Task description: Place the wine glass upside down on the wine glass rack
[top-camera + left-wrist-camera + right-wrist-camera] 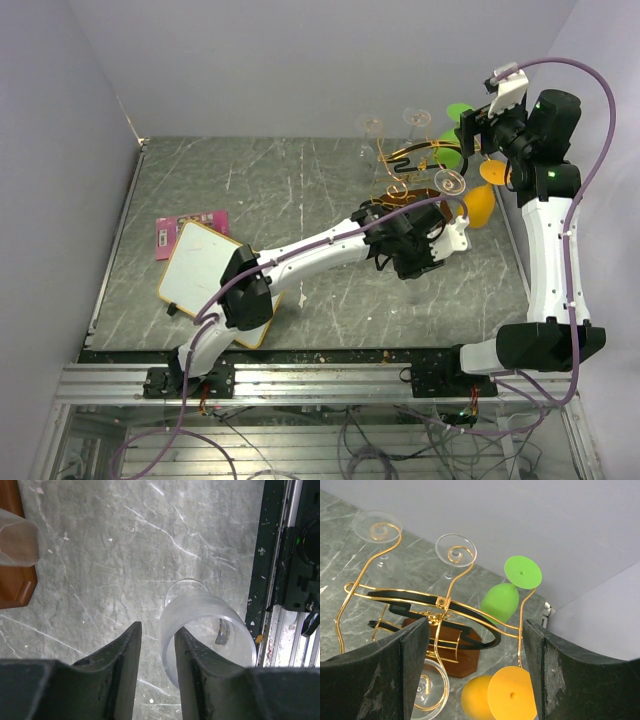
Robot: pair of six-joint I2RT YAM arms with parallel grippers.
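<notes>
left gripper [158, 628] low over table [100, 555], fingers close together, narrow gap. clear wine glass [210, 625] lies on its side between rack and front rail, its wall in that gap. can't tell if pinched tbh. right gripper [475, 625] spread wide, empty, facing wine glass rack [440, 602]. green glass [500, 602] and orange glass [512, 695] hang upside down there.

A robotics lab cell: plain pale walls [300, 60] box in a grey marbled bench [290, 190]; left arm [310, 250] and right arm [548, 250] bolt to an aluminium rail [320, 383], loose cables [360, 440] beneath.
</notes>
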